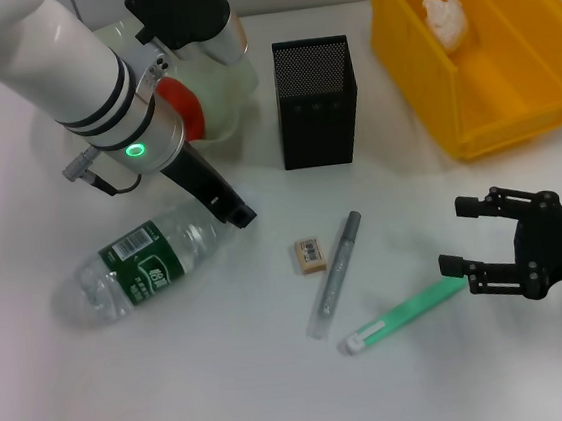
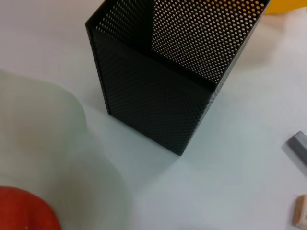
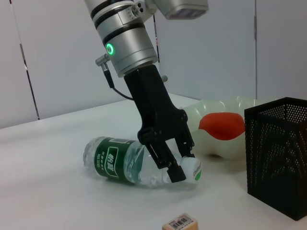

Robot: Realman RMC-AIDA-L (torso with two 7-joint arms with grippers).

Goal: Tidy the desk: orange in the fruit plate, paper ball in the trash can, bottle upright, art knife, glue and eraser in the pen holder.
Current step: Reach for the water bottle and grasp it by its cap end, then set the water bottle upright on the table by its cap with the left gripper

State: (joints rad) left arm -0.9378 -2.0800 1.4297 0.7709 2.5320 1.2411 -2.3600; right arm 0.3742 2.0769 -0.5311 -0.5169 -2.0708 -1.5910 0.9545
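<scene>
Your left gripper [image 3: 178, 165] has its fingers pinching the cap end of the bottle [image 1: 136, 268] lying on the tabletop [image 1: 178, 382], so pivot it upright slowly about its base, while the right gripper [image 1: 462, 242], fingers spread, waits near the glue [image 1: 403, 315]

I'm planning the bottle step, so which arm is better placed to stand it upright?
Left. The left claw is already at the cap end of the lying bottle, fingers around its neck. The right claw hangs open by the glue, across the desk.
</scene>
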